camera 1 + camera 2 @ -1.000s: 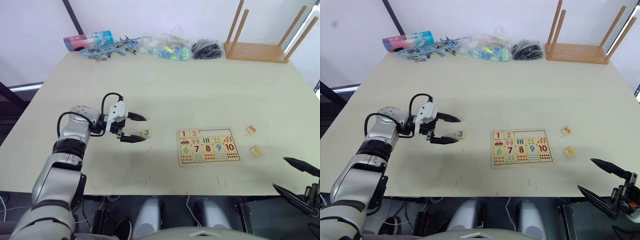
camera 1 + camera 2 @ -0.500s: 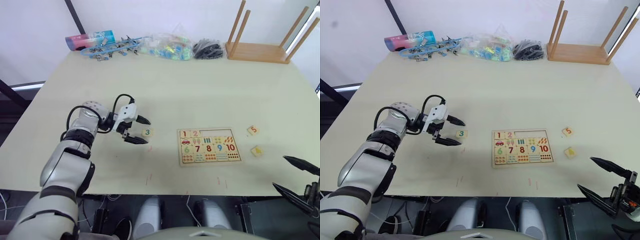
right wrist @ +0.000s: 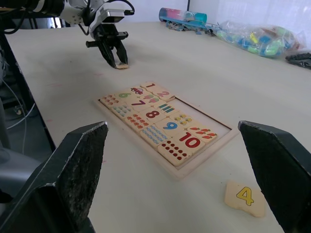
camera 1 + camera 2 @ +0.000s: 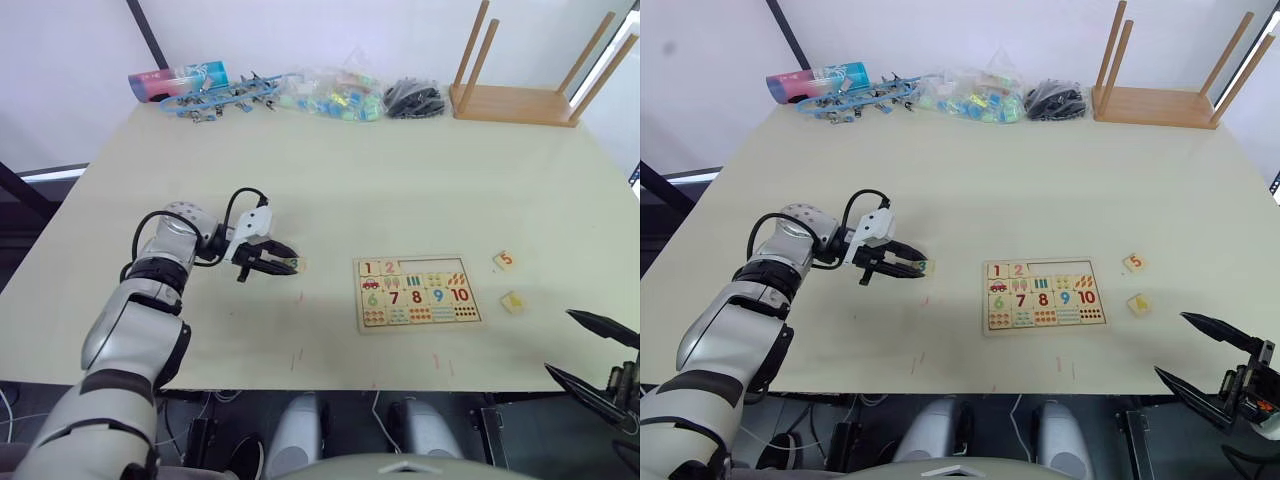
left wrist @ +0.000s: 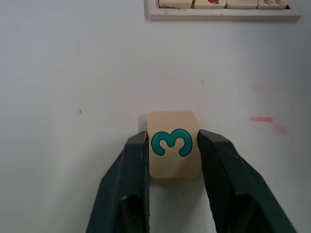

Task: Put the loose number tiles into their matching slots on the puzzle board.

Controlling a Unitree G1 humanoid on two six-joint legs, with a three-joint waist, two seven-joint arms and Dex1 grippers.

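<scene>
Compared with half a second ago, the fingers of the left gripper (image 5: 174, 145) are now closed on the 3 tile (image 5: 174, 144), where before they were held open just beside it. One finger (image 5: 130, 170) is pressed on each side of the tile, and the tile is seen lying flat on the table (image 4: 330, 170), to the left of the board (image 4: 419, 292) and apart from it. The place of the tile relative to the board is not changed. The right gripper (image 4: 595, 358) is unchanged: it is held low at the near right of the board, off the table edge, with its fingers wide apart and nothing between them.

The 3 tile is a small square of pale wood with cut corners, printed with a teal-green digit. On the board, tiles 1 and 2 are seated at the left end of the upper row, and the rest of that row (image 4: 432, 265) is seen as one open recess. Below it the digits 6 to 10 and the counting pictures are printed. The 5 tile (image 4: 505, 260) is lying just to the right of the board, level with its upper row. The 4 tile (image 4: 514, 301) is lying nearer, also to the right of the board, level with its row of digits 6 to 10.
</scene>
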